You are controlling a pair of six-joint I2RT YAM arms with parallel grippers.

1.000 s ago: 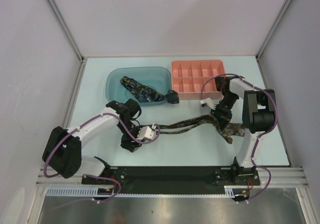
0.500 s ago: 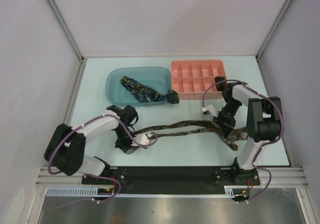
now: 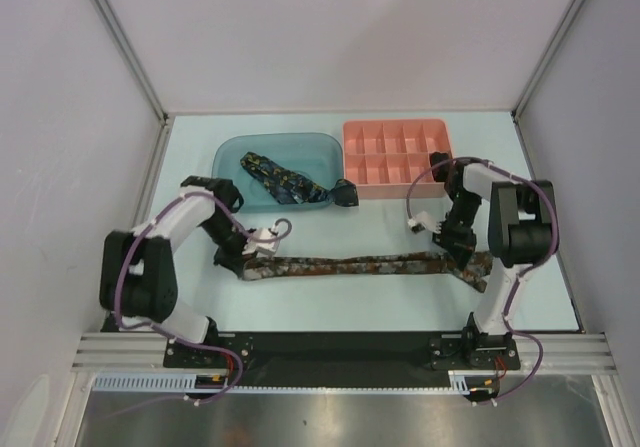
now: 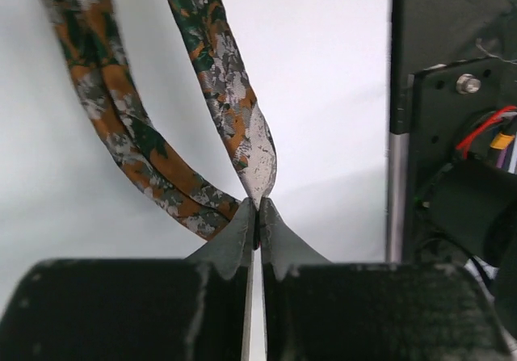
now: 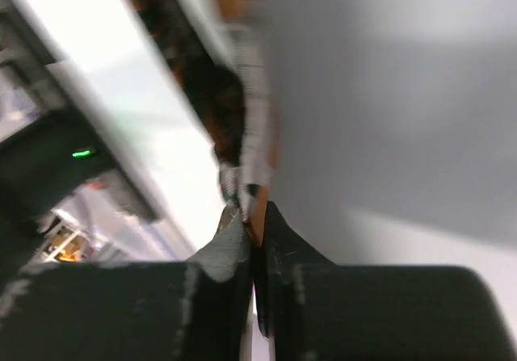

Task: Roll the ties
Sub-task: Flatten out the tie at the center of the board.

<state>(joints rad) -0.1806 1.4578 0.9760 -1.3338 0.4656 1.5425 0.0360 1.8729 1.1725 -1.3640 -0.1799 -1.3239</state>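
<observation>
Far L: L pincer [image 3: 244, 258] clamped fully shut, tips meeting (clear in wrist view), nipping the pale edge of a fold in the orange-brown-white tie [image 3: 360, 265]. Two strands of that fabric leading away from the tips, side by side, held up off the pale table [image 3: 330, 307] at that end. From there, stretched in a long low band rightward, unrolled, all the way across to the other pincer.

Behind L pincer and a bit to its R: teal tub [image 3: 228, 153] w/ the navy tie [image 3: 285, 181] lying loose inside, not rolled. Just past the tub's R corner, a small dark lump [image 3: 346, 194]; cannot tell if separate bundle or that tie's end.

Further R, just behind R pincer: pink tray [image 3: 395, 127] w/ compartments.

Far R: R pincer [image 3: 463, 257] down at the table on the flecked tie's wide end. Wrist view badly blurred, but tips pressed together w/ orange-and-white cloth caught between them, so closed on the tie.
</observation>
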